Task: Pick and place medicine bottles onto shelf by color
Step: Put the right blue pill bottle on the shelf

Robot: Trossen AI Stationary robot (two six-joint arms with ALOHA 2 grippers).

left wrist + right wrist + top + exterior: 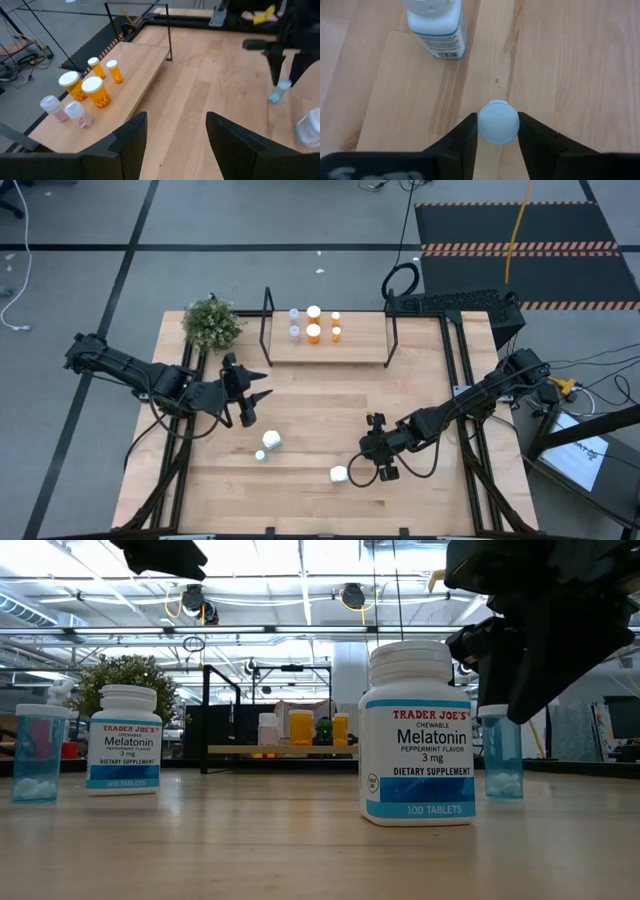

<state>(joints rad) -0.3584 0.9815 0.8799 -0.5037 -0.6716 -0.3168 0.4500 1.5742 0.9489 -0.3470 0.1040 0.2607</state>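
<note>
Right gripper (498,131) is closed from above on a pale blue bottle (498,122) standing on the table (570,75), its cap pinched for lifting toward the shelf (360,340). Left gripper (258,408) is held open, empty.

A light wooden table (300,480) stands on a grey floor (90,290) crossed by dark lines. Beyond it lies a black mat (520,225) with orange-striped edges, a yellow cable (518,230) running over it. A small green plant (211,325) sits at one table corner. Overhead (seen from table height) run white beams and bright ceiling lights (320,555); the dark shapes far back are perhaps benches.
</note>
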